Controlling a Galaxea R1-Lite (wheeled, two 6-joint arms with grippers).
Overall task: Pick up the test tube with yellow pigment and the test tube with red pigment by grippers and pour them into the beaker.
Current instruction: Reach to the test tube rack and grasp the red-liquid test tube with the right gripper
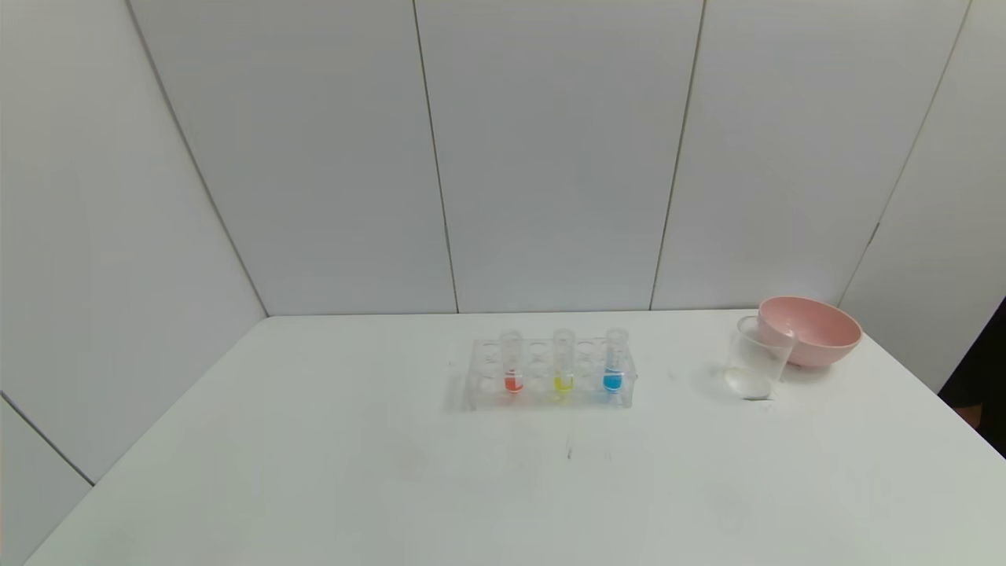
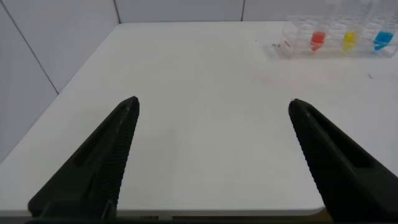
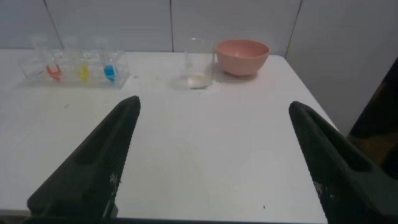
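Table front (image 1: pixel 503 487) open; pink bowl (image 1: pixel 817 330) touching beaker (image 1: pixel 756 358) behind.

The test tube with red pigment (image 1: pixel 512 362) is standing upright a little below the centre of the head view, a small clear tube with a lipped rim and a little red-orange liquid sitting at its rounded base. The test tube with yellow pigment (image 1: pixel 563 362) is standing upright just to its right, equally clear, a little yellow liquid pooling at its bottom. The beaker (image 1: pixel 756 358) is sitting upright at the right of the frame, well apart from both tubes, a see-through cup with a slightly flared rim.
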